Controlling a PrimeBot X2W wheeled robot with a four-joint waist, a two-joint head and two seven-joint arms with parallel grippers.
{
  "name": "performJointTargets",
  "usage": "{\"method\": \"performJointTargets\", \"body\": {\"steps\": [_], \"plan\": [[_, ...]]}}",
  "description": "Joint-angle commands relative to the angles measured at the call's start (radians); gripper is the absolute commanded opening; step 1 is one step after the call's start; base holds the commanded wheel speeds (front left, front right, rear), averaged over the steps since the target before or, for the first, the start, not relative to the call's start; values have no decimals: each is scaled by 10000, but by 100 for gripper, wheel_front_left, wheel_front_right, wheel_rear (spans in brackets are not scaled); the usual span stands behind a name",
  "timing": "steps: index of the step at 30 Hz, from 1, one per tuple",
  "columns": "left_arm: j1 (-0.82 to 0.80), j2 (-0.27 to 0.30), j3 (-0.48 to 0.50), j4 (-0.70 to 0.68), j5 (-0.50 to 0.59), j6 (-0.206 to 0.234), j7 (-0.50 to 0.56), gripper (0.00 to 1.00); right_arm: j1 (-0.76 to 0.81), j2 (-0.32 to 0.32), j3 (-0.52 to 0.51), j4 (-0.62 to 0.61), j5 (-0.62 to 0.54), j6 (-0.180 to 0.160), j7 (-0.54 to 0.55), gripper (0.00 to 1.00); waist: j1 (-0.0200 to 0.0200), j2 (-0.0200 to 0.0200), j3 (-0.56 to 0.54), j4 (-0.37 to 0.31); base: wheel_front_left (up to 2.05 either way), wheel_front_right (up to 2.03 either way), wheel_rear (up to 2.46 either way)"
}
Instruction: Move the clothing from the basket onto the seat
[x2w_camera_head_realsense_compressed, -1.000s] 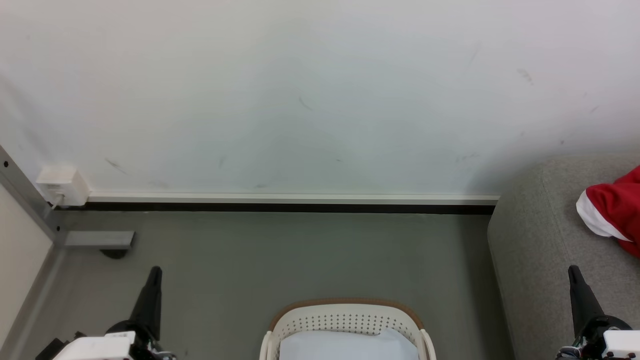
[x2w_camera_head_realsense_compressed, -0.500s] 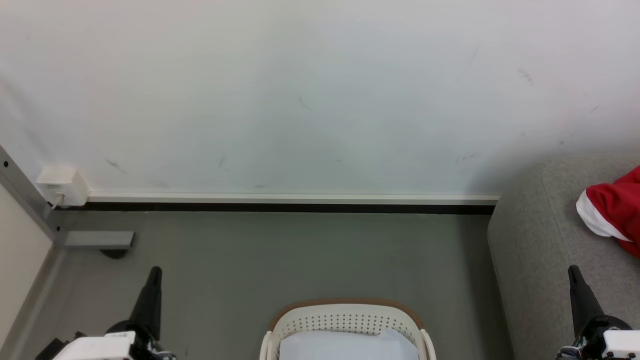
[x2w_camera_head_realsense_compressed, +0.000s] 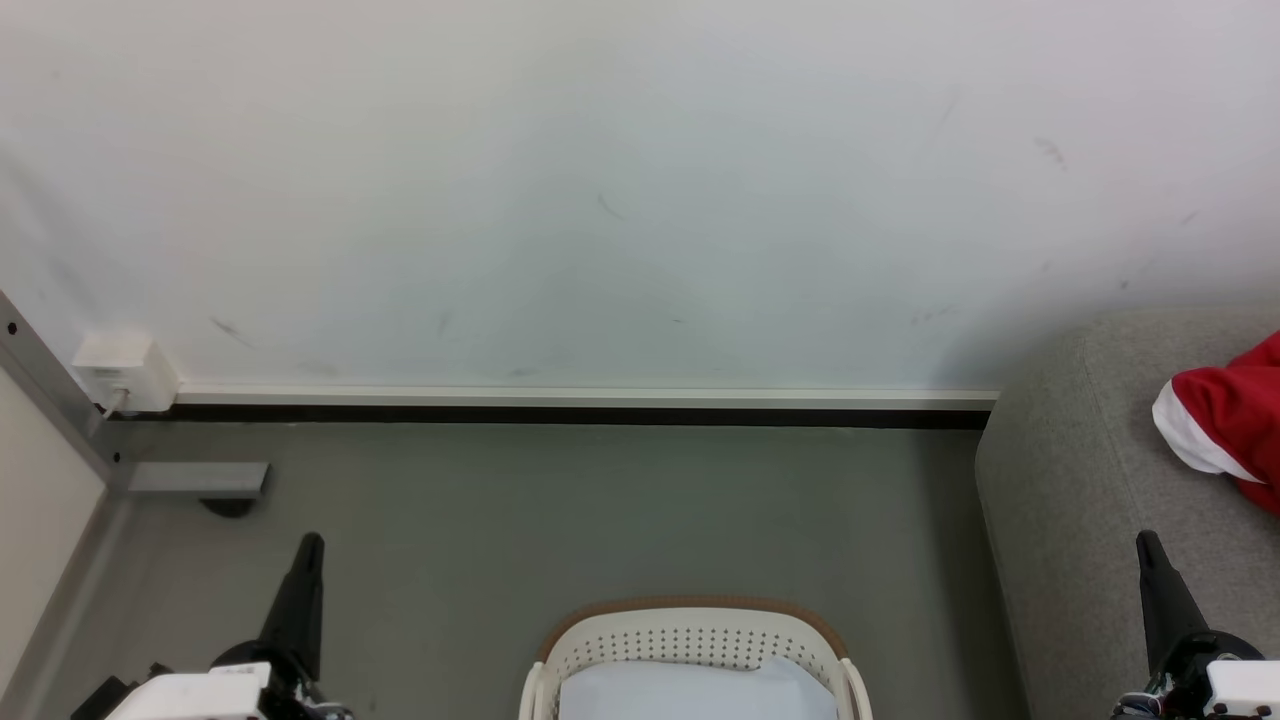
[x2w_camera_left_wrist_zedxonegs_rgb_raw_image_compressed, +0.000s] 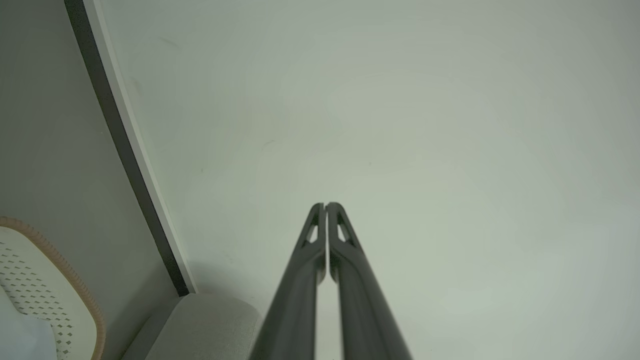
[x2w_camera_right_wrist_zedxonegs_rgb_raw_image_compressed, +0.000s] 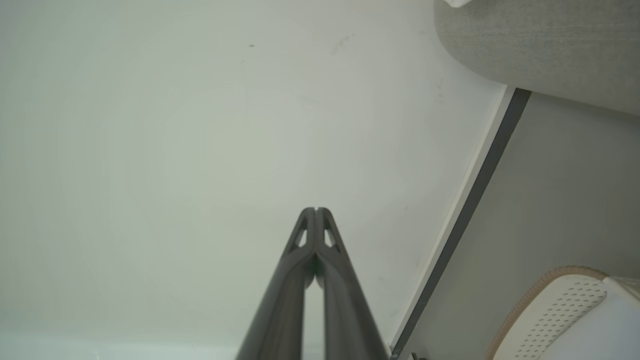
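Reading the job as done: the clothing (x2w_camera_head_realsense_compressed: 1222, 432) lay on the seat (x2w_camera_head_realsense_compressed: 1070, 500) at the far right, well apart from the basket (x2w_camera_head_realsense_compressed: 690, 628), which held a plain white cloth (x2w_camera_head_realsense_compressed: 690, 695). The left gripper (x2w_camera_left_wrist_zedxonegs_rgb_raw_image_compressed: 325, 206) and right gripper (x2w_camera_right_wrist_zedxonegs_rgb_raw_image_compressed: 316, 210) had fingers pressed together, empty, parked either side of the basket. I judged nothing was left to carry.

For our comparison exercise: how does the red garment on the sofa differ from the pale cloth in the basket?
Colour: the red garment is bright red with a white band; the pale cloth is plain. Place: the red garment lies on the grey sofa; the pale cloth sits in the basket. Shape: the red garment is bunched, the pale cloth fairly smooth. Both are fabric, partly cut off in the head view.
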Motion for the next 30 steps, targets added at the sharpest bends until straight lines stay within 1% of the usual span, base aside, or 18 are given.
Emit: {"method": "performJointTargets", "body": {"steps": [1,30], "plan": [[-70,18,24,-28,-133,-69,38,0,-129,-4,-35,28,15,-24,30,0,-1,-1,0,0,0,0,0],[-69,18,22,-27,-134,-68,37,0,-129,-4,-33,28,16,-25,30,0,-1,-1,0,0,0,0,0]]}}
